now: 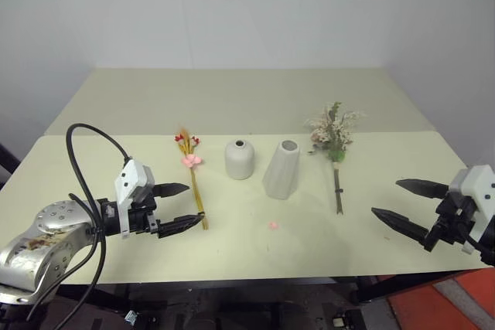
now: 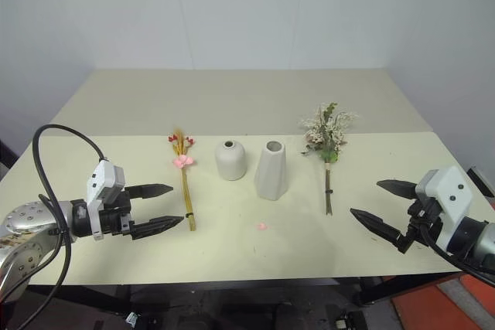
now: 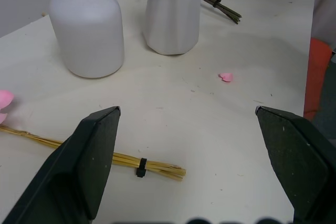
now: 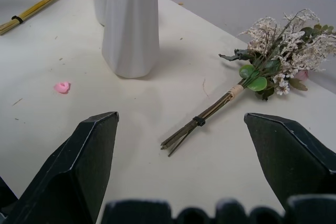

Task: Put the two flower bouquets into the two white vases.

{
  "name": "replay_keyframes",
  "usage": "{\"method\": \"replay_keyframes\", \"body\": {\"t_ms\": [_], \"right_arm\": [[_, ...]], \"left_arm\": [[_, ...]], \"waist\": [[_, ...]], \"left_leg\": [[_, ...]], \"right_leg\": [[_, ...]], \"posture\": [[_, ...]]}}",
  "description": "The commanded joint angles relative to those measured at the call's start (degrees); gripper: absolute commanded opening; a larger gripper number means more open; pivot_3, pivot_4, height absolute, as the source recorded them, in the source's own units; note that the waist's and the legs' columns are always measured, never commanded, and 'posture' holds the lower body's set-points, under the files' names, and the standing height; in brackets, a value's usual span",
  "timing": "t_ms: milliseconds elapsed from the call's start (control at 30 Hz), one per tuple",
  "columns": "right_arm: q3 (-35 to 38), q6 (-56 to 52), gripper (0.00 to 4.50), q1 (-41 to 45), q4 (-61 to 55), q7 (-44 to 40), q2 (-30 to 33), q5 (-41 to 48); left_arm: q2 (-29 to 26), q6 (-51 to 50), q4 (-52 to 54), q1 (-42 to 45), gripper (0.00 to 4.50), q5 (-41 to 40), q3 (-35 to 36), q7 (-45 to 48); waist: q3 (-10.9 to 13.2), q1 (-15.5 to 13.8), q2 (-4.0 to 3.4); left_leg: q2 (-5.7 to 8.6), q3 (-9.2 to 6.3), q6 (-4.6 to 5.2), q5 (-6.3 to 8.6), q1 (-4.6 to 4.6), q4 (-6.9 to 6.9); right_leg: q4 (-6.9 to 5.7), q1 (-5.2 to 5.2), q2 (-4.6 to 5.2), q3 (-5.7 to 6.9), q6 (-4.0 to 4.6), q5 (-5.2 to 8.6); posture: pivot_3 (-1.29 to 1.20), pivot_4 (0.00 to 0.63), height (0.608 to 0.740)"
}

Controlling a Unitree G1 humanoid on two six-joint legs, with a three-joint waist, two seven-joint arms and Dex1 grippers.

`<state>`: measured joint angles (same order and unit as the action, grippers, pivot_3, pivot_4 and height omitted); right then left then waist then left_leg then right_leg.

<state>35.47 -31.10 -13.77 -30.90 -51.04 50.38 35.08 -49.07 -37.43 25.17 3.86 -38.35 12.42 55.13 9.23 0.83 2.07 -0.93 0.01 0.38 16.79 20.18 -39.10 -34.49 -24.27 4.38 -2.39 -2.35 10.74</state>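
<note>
On the cream table a slim bouquet with yellow straw stems, red buds and a pink blossom lies left of the short rounded white vase. The taller tapering white vase stands right beside it. A bushier bouquet of cream sprigs and green leaves lies to the right, its stems pointing toward the near edge. My left gripper is open, its tips by the straw stem ends. My right gripper is open, hovering near the table's right front, apart from the bushy bouquet.
A small loose pink petal lies in front of the tall vase. The far half of the table stretches to a white wall. A black cable loops over my left arm. An orange patch of floor shows beyond the table's right front corner.
</note>
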Motion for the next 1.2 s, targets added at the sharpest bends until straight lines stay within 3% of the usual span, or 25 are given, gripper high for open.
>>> {"method": "replay_keyframes", "body": {"t_ms": [33, 400, 633, 767, 967, 1067, 1200], "right_arm": [[1.3, 0.1, 4.5, 1.0, -1.0, 0.1, 0.9, 0.4], [-0.2, -0.6, 4.5, 2.2, -0.9, 0.3, 1.2, 0.5], [-7.3, -10.0, 4.5, 5.4, -1.7, 4.6, 7.5, -1.8], [-13.4, -23.9, 4.5, 17.6, 1.2, 10.9, 8.5, 2.4], [-27.2, -47.9, 4.5, 44.0, 14.5, 21.6, 2.5, 1.0], [-31.9, -52.0, 4.5, 53.2, 23.3, 24.5, -1.8, -2.1], [-39.2, -47.6, 4.5, 61.1, 36.6, 26.3, -5.6, -8.9]], "left_arm": [[-0.3, 0.2, 1.2, 0.3, 4.49, -0.7, 0.9, -0.1], [-0.8, -0.2, 1.2, 0.4, 4.49, -0.8, 1.4, -0.1], [-0.7, -2.9, 0.2, 7.3, 4.49, -2.6, 0.1, -0.6], [-1.5, -2.3, -1.7, 11.8, 4.49, -2.4, -1.0, 1.8], [-2.1, -0.7, -7.0, 20.0, 4.49, -1.7, -3.0, 5.6], [-1.8, 0.1, -9.6, 23.3, 4.49, -1.1, -3.9, 6.9], [-1.6, 1.6, -11.8, 25.4, 4.49, 0.3, -4.9, 8.1]], "waist": [[0.0, -0.1, 0.0], [0.0, -0.1, 0.0], [0.0, -0.1, 0.01], [0.0, 0.4, 0.04], [0.1, 0.5, 0.11], [0.1, 0.5, 0.1], [0.1, 0.4, 0.08]], "left_leg": [[0.0, 0.0, 0.0, 0.0, 0.0, 0.0], [0.01, 0.0, 0.0, 0.0, 0.0, -0.01], [0.01, 0.0, 0.0, 0.0, 0.0, -0.03], [0.03, 0.01, -0.02, -0.01, 0.03, -0.05], [0.01, -0.07, -0.02, -0.06, 0.0, -0.06], [0.03, -0.07, -0.02, -0.05, 0.05, -0.03], [0.05, -0.05, 0.0, -0.05, 0.25, 0.01]], "right_leg": [[0.0, 0.0, 0.01, 0.0, 0.0, 0.0], [0.0, 0.0, 0.01, 0.0, 0.0, 0.0], [-0.02, 0.01, 0.01, 0.0, 0.01, 0.01], [-0.05, 0.02, 0.01, -0.05, 0.03, 0.0], [-0.05, -0.08, -0.06, -0.01, 0.22, -0.06], [-0.01, -0.17, -0.05, 0.0, 0.51, -0.3], [0.28, -0.26, -0.02, 0.01, 0.51, -0.35]], "posture": [[0.0, 0.15, 0.74], [0.0, 0.15, 0.74], [0.0, 0.15, 0.74], [0.0, 0.15, 0.74], [0.0, 0.15, 0.74], [0.0, 0.15, 0.74], [0.0, 0.15, 0.74]]}}
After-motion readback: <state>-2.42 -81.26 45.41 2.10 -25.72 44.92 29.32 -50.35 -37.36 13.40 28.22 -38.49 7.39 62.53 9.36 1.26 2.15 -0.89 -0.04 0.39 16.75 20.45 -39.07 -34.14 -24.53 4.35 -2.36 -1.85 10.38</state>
